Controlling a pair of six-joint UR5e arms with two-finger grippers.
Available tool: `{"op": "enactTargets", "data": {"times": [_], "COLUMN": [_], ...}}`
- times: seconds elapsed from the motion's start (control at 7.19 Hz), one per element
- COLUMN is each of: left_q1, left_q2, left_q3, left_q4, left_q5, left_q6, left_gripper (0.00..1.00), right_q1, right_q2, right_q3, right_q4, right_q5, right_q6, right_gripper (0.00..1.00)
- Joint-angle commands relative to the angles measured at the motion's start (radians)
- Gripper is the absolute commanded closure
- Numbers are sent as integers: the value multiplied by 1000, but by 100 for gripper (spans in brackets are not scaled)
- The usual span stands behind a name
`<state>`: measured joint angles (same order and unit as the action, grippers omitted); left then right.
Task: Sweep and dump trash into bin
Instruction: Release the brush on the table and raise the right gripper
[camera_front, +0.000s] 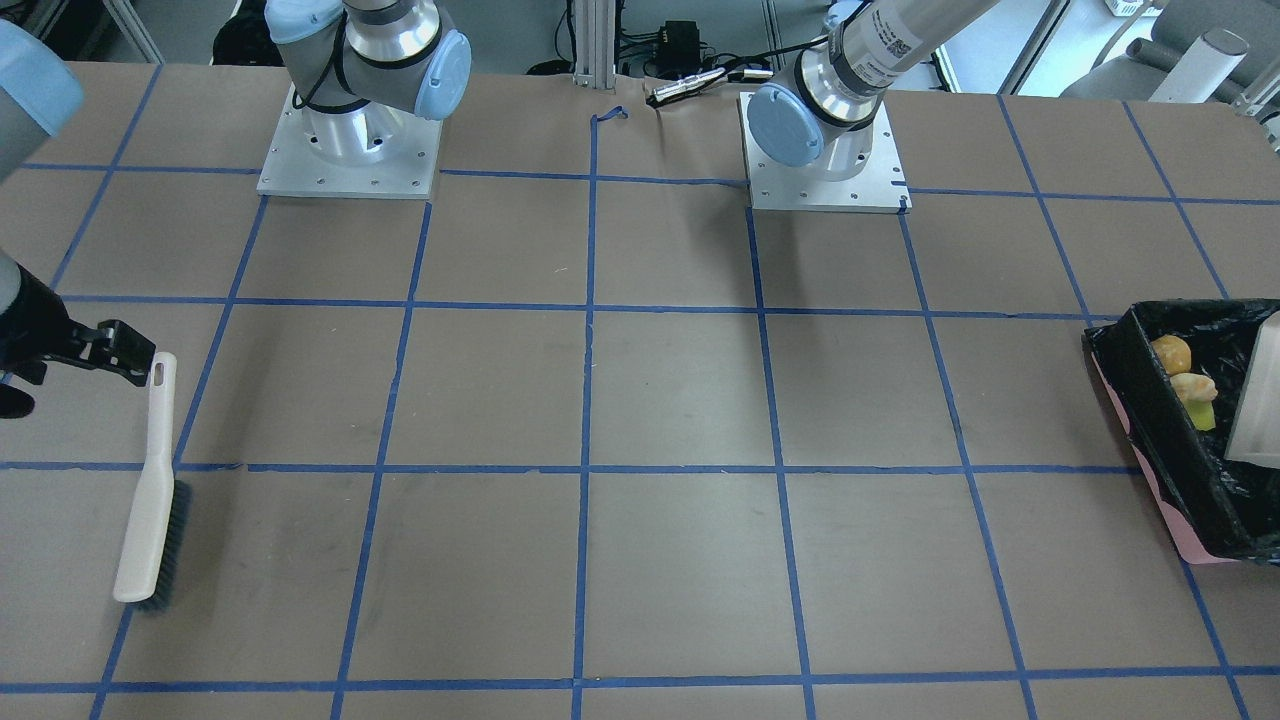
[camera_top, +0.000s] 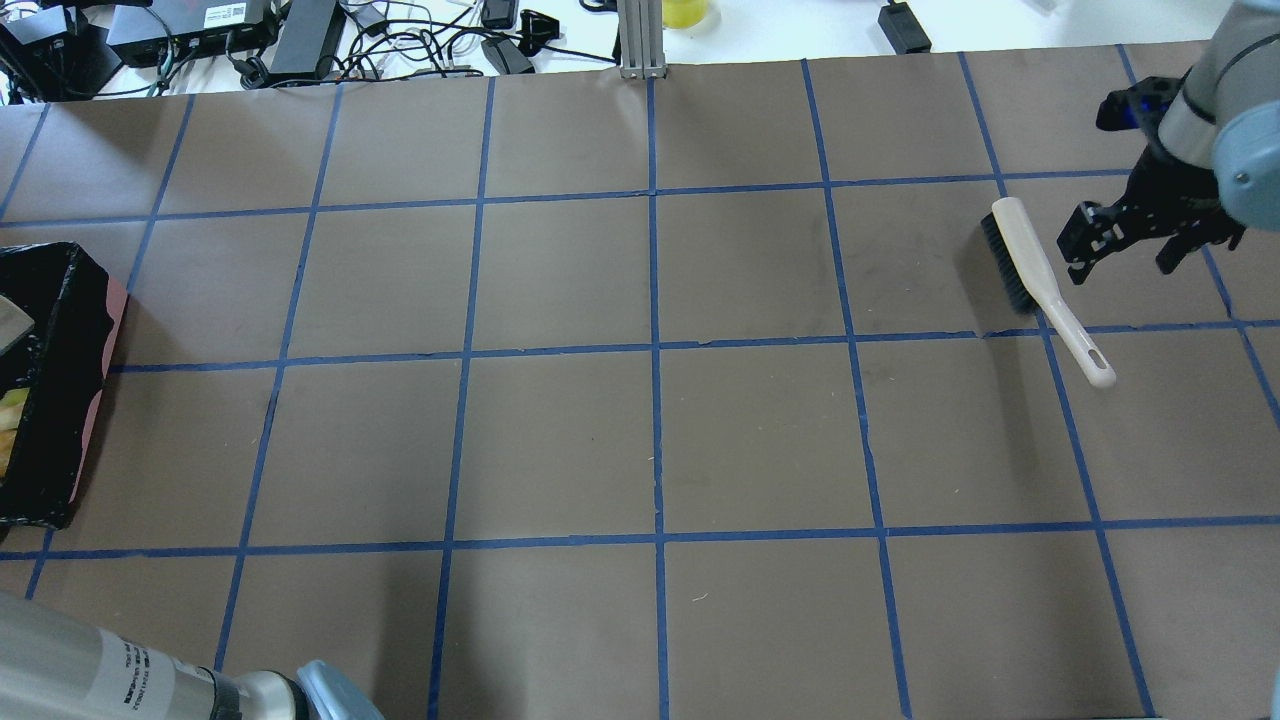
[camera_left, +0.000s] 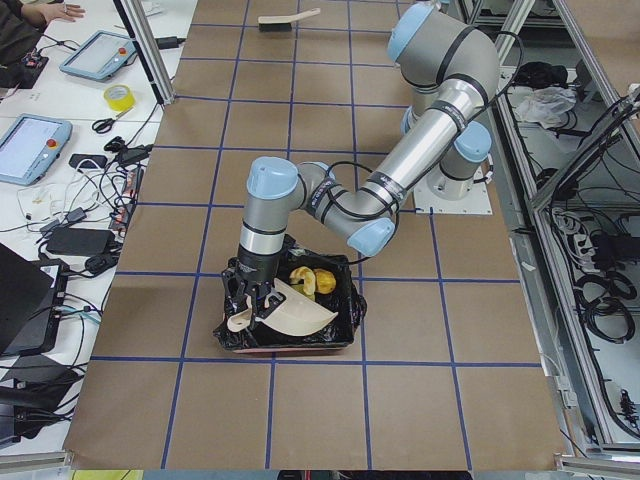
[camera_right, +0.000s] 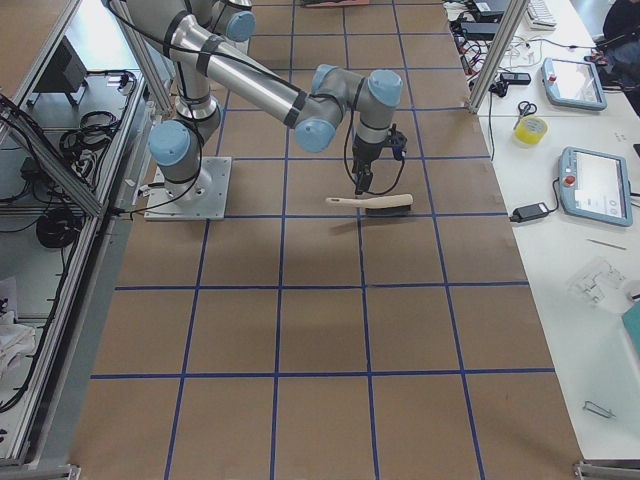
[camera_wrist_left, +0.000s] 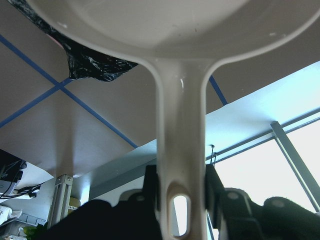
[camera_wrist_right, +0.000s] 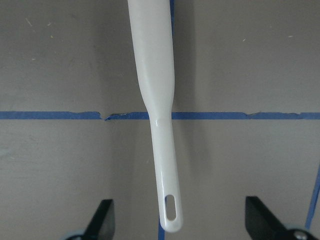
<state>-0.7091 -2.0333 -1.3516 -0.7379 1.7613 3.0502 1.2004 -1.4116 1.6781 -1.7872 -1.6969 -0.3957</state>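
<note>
3 trash pcs (camera_front: 1192, 386) in bin (camera_front: 1148, 405); bin long axis runs fwd-back fr robot.

Right pincer (camera_top: 1120, 250): you find brush (camera_top: 1040, 285) lying flat on bench (camera_top: 650, 440) right beneath it, handle end under gap between its fingers, bristle head stretching away ahead. Left pincer (camera_left: 252, 303), well apart at bench's other end: dustpan (camera_left: 295, 315) handle gripped between its fingers, pan ahead, over bin (camera_left: 345, 325). Trash (camera_left: 310, 282) lies in bin, beside pan.
</note>
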Motion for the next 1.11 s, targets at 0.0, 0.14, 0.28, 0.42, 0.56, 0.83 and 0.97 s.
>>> {"op": "enactTargets", "data": {"times": [0.0,0.14,0.28,0.42,0.56,0.83,0.97], "left_q1": [-1,-3,-3,-3,-38,-92,-113], "left_q2": [8,11,16,22,28,24,9], "left_q3": [-7,3,11,22,75,268,323], "left_q4": [3,3,-15,-70,-162,-489,-586], "left_q5": [-2,1,1,-6,-5,-3,-9], "left_q6": [1,2,2,22,19,-101,-190], "left_gripper": [100,100,100,100,100,100,100], "right_q1": [8,74,193,328,422,446,432], "right_q2": [-119,-121,-97,-89,-87,-98,-125], "right_q3": [-171,-242,-303,-316,-316,-293,-253], "right_q4": [269,361,376,376,367,365,327], "right_q5": [46,107,100,114,114,109,111], "right_q6": [18,135,235,380,443,440,430], "right_gripper": [0,0,0,0,0,0,0]}}
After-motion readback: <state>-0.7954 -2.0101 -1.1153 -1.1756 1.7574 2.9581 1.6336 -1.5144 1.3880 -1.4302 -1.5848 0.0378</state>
